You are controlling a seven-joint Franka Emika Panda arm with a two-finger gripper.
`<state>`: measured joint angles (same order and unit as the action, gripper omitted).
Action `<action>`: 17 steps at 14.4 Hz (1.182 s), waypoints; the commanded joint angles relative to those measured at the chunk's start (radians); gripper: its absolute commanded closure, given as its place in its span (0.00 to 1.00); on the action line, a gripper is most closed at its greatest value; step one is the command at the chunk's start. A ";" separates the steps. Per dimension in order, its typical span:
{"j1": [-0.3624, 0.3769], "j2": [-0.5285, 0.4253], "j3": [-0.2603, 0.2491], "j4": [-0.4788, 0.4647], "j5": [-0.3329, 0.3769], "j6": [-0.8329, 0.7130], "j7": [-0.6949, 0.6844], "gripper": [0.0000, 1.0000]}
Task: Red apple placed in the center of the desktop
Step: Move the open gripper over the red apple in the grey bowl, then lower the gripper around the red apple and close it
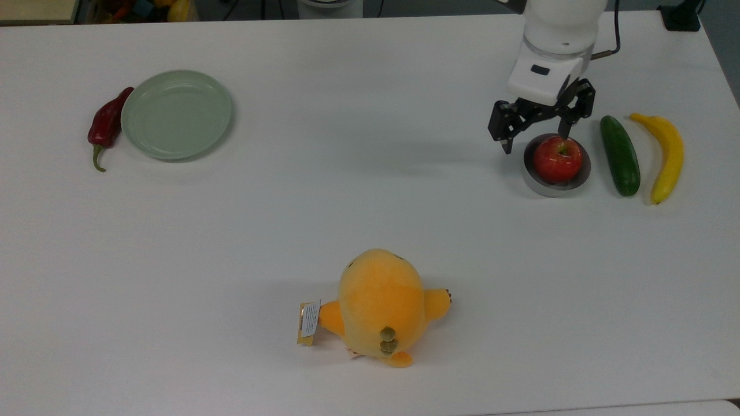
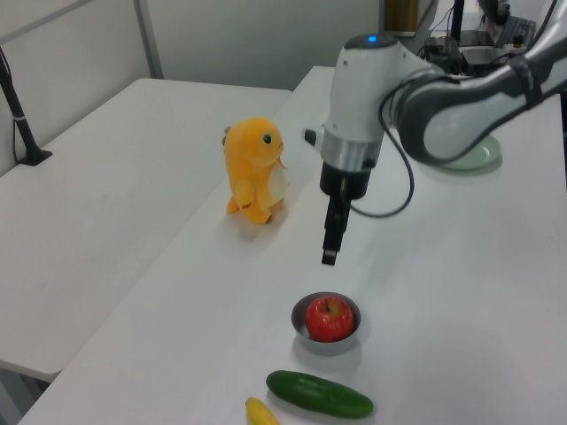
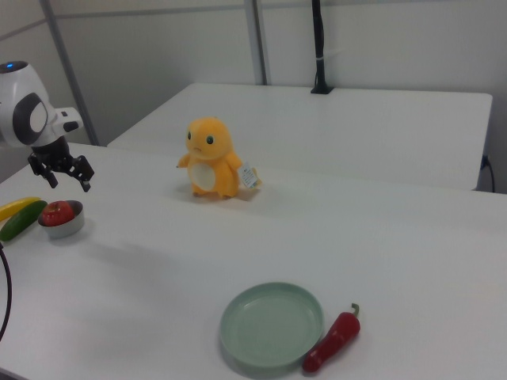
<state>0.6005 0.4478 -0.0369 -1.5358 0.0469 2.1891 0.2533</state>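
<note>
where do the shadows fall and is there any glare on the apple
Top view: soft, diffuse arm shadow on the desktop to the left of the tool; faint sheen on the red apple. Left view: small highlight on the apple, dim shadow beside its metal bowl.

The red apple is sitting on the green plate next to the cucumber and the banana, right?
Not quite. The red apple sits in a small metal bowl, not on the green plate, which is far across the desktop by the chili pepper. The top view shows it. The cucumber and banana are indeed beside it.
</note>
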 commanded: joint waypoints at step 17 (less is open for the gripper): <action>0.070 0.098 0.038 0.014 -0.088 0.152 0.023 0.00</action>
<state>0.6719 0.5393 0.0004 -1.5321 -0.0170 2.3165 0.2611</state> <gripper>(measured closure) 0.000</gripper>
